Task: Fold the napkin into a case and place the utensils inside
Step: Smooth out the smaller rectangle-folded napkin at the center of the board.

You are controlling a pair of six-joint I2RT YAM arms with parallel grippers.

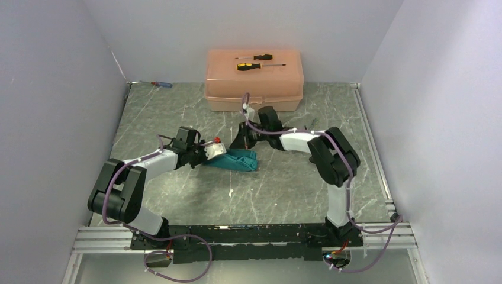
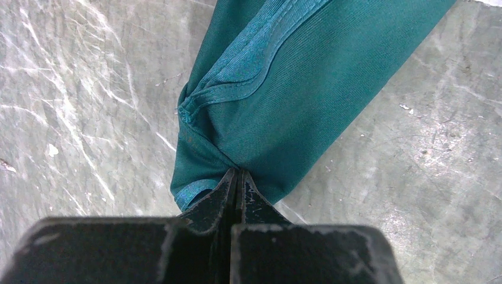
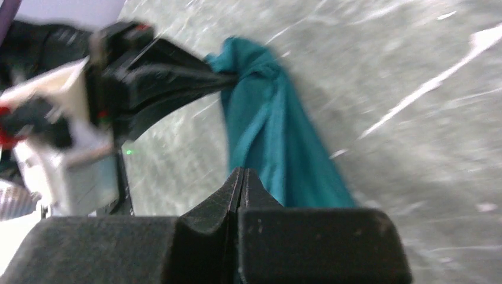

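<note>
L gripper low over worktop, jaws clenched on one bunched end of the napkin. Napkin folded into a flat strip, lying mid-worktop btw the two arms. R gripper just beside the napkin, jaws pressed together, nothing visible btw them. Peach box at rear, two yellow-and-black screwdrivers on lid.

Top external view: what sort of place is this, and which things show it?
Likely a robotics lab test cell: two robot arms bolted to a rail, blank walls enclosing the table, and a peach box with screwdrivers on top.
</note>
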